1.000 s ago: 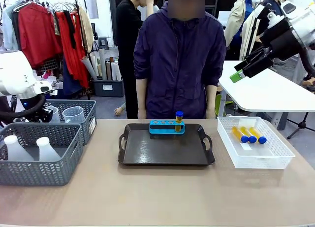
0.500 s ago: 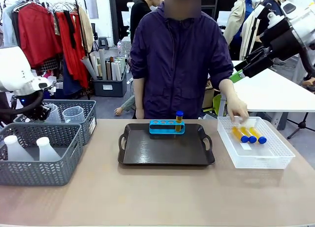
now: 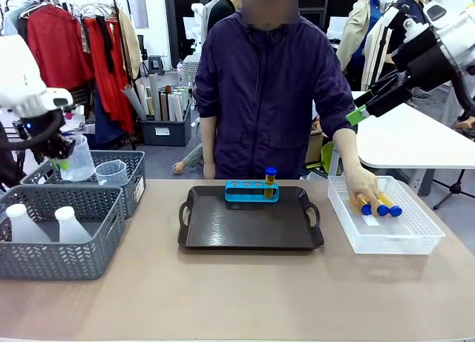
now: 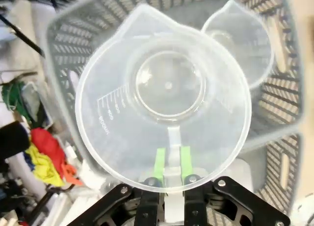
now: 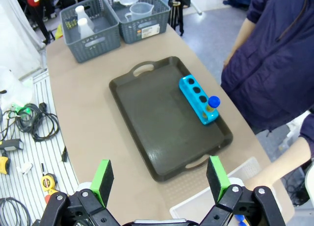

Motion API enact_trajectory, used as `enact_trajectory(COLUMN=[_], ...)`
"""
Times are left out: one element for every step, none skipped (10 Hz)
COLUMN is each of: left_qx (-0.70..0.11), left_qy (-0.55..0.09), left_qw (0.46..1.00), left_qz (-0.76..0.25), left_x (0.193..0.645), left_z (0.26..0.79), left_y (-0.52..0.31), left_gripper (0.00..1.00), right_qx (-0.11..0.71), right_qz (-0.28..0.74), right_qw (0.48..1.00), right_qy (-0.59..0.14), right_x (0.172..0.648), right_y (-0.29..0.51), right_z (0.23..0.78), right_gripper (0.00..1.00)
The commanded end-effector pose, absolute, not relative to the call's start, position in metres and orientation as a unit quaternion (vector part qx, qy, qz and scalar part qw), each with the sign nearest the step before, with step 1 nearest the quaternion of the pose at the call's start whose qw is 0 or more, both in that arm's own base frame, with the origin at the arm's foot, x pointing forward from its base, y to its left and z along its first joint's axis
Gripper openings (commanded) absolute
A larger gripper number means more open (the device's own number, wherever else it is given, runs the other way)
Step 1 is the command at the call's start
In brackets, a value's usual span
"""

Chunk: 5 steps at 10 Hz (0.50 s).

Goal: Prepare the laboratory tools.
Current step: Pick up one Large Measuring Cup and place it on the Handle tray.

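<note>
Pinching the handle of the clear measuring beaker [image 4: 167, 88] between its green pads [image 4: 159, 162], the left gripper [image 4: 171, 160] holds it upright, mouth up, just above the rear grey basket [image 3: 135, 180], where a second beaker [image 3: 111, 171] stands. From this grip the black tray [image 3: 249, 234] lies well apart toward the robot's right, past the basket wall. The left arm looks much the nearer carrier; the right gripper [image 5: 159, 179] hangs wide open, high on the right.
</note>
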<state>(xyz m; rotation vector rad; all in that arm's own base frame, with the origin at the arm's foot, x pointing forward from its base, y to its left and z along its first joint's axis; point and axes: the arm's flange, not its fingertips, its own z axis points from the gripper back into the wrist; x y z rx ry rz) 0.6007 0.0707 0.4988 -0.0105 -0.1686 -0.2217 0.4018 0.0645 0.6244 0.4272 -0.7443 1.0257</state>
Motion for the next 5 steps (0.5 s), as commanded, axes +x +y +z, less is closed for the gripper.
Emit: enact_trajectory(left_qx=[0.019,0.033,0.025,0.028,0.032], left_qy=[-0.086,-0.103,-0.096,-0.103,-0.112], left_qw=[0.985,0.979,0.978,0.974,0.968], left_qz=[-0.146,-0.171,-0.184,-0.202,-0.221], left_x=[0.586,0.581,0.578,0.574,0.568], left_z=[0.544,0.573,0.594,0.616,0.638], left_y=[0.055,0.042,0.033,0.023,0.013], left_gripper=[0.0,0.0,0.0,0.0,0.0], right_qx=[0.199,0.199,0.199,0.199,0.199], right_qz=[0.476,0.476,0.476,0.476,0.476], right_qw=[0.783,0.783,0.783,0.783,0.783], right_qy=[-0.347,-0.347,-0.347,-0.347,-0.347], right_x=[0.402,0.402,0.402,0.402,0.402], right_y=[0.065,0.065,0.065,0.065,0.065], right_z=[0.625,0.625,0.625,0.625,0.625], right_gripper=[1.0,1.0,1.0,1.0,1.0])
